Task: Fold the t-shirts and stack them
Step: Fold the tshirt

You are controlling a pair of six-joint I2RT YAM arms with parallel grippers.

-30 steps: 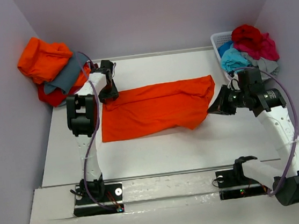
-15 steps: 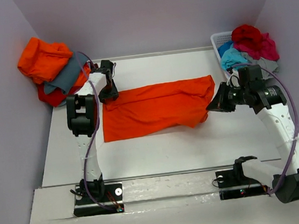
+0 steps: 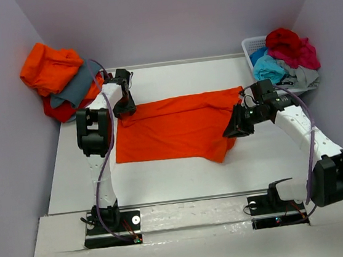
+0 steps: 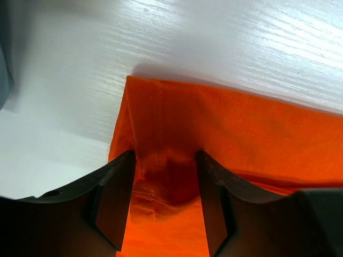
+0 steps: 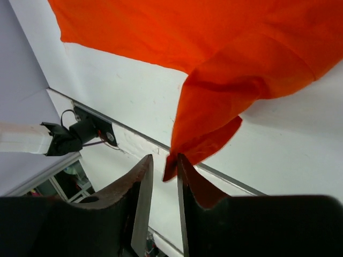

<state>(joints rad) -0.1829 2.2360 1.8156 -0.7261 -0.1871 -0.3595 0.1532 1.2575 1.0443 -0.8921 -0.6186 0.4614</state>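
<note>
T-shirts in a pile (image 3: 57, 76), orange, grey and red, lie in the far-L corner by the wall, just beside the L arm. L jaws sit at the far-L corner of the spread orange t-shirt (image 3: 171, 125). They stand fairly wide, w/ a bunch of hem cloth filling the gap, gripped low on the white worktop (image 3: 183, 177).

The shirt lies across mid-worktop. Its far edge runs straight from the L jaws to a far-R corner near the basket (image 3: 248, 48). Its L edge is near the worktop's L side. Bare worktop shows in a wide band btwn the near edge and the arm bases, and in a narrower band behind, up to the back wall.

The near-R corner is raised to a peak at the R jaws, which are only slightly apart. The cloth tip is in the slit; can't tell if it's still pinched. Bare worktop lies R of them. More t-shirts (image 3: 287, 53), red, crimson, turquoise and grey, heap in the basket at far R.

Vs 1 s ago: R jaws have moved L and inward over the shirt. The R elbow has swung in. The drooping R flap is now drawn to a point nearer the front, and the slit has opened a little. L jaws are unchanged.
</note>
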